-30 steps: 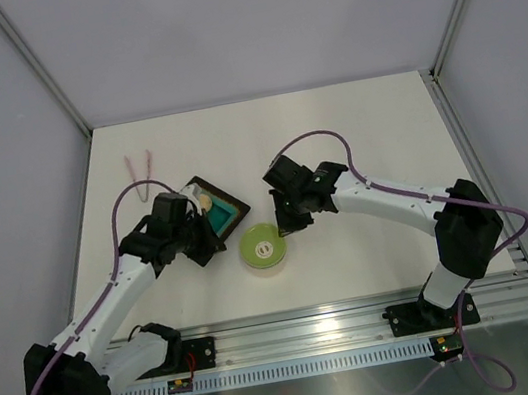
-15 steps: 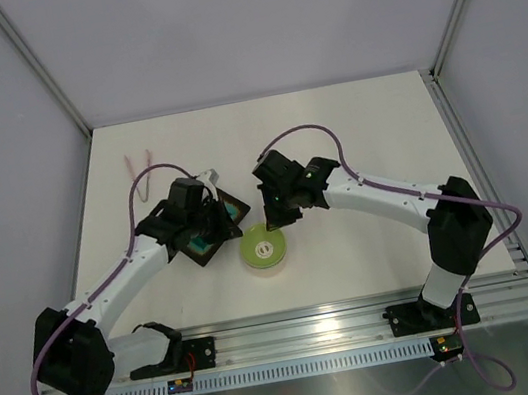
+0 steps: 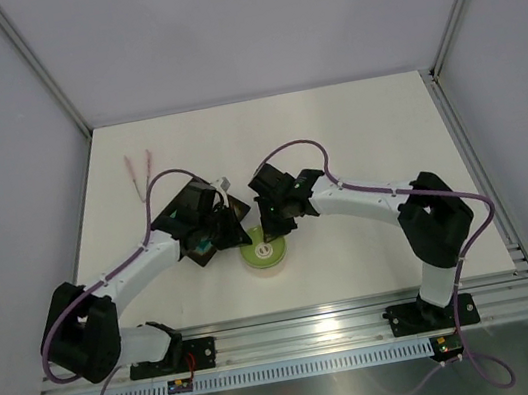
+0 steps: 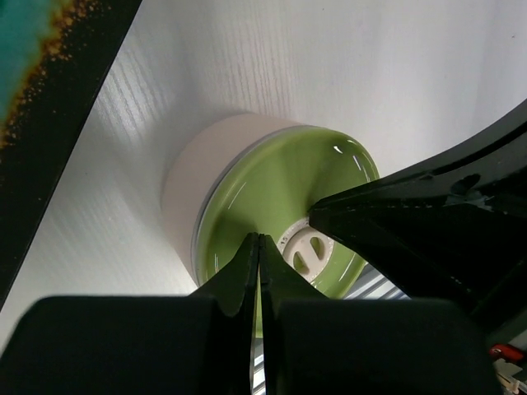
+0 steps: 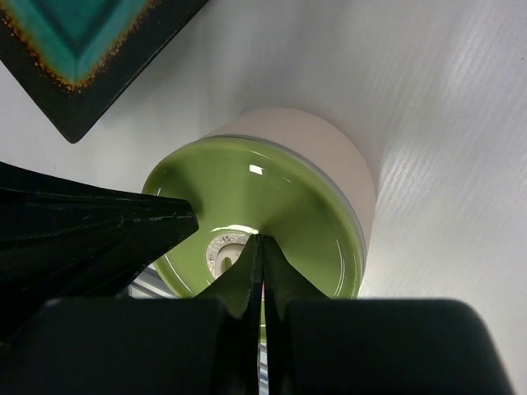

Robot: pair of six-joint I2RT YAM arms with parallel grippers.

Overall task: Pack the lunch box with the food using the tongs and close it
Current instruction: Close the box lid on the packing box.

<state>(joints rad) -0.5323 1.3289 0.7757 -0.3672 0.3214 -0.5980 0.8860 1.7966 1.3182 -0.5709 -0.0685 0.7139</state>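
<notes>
Both jaws clenched over my lidded lunch box (image 4: 185,181)
My left gripper (image 4: 259,247) and right gripper (image 5: 262,247) are pressed shut and empty, tips over the white hub of the green lid (image 5: 288,197); its tiny digits are unreadable. The box sits near centre, just right of the tray (image 5: 82,49).

Lid (image 4: 272,206) is covering the lunch box (image 4: 185,189) inside. Wrist views are cropping the tray (image 5: 82,99) at the edges; left arm (image 3: 139,267) is hiding most of it from above.
</notes>
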